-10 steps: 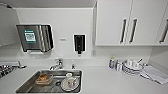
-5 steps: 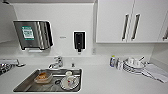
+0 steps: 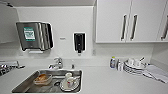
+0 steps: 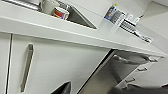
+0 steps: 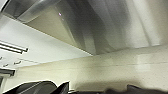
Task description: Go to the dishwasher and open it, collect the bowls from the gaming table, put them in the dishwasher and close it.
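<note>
I am facing a white bench [image 3: 107, 80] with a steel sink [image 3: 30, 82] set into it, mugs [image 3: 70, 81] and a dish sitting inside, a tap [image 3: 57, 63] behind, a towel dispenser [image 3: 35, 35] and a soap dispenser [image 3: 79, 42] on the wall, and stacked plates [image 3: 133, 67] off to the right. My left wrist camera is looking down at the dishwasher [image 4: 105, 77] under the bench edge, its steel front and bar handle [image 4: 130, 59] beside a white cabinet door [image 4: 57, 65]. My right wrist camera is sitting close against that brushed steel front. I cannot tell how far open either claw is.
</note>
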Controlling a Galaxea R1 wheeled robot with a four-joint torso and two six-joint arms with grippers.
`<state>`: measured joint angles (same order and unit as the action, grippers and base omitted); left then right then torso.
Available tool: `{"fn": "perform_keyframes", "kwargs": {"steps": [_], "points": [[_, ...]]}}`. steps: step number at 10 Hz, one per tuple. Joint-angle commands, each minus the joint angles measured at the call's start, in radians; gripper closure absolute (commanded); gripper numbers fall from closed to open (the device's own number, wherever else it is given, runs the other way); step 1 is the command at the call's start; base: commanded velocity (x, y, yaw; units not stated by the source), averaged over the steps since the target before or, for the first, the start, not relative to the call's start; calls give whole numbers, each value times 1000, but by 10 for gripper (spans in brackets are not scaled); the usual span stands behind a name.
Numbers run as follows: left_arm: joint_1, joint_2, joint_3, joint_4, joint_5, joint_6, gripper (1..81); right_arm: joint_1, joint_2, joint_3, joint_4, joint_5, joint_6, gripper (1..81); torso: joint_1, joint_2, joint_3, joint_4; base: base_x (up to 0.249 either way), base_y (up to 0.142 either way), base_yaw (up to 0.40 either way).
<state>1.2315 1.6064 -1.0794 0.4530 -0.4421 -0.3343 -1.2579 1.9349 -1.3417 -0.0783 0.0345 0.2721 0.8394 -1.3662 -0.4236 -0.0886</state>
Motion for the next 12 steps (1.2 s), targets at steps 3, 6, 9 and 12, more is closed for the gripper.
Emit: {"fn": "perform_keyframes", "kwargs": {"steps": [3, 6, 9, 12], "points": [[-149, -103, 199, 104, 163, -43, 10, 113, -77, 27, 11, -31, 47, 10, 35, -56, -49, 0, 0, 0, 0], [-149, -103, 194, 102, 154, -43, 10, 166, -132, 69, 8, -34, 111, 10, 50, -88, -71, 0, 0, 0, 0], [-155, -98, 197, 122, 149, -42, 10, 237, -195, 108, 6, -93, 186, 10, 50, -87, -71, 0, 0, 0, 0], [-157, -92, 199, 145, 141, -42, 10, 315, -235, 156, 11, -183, 228, 10, 50, -87, -72, 0, 0, 0, 0]]}}
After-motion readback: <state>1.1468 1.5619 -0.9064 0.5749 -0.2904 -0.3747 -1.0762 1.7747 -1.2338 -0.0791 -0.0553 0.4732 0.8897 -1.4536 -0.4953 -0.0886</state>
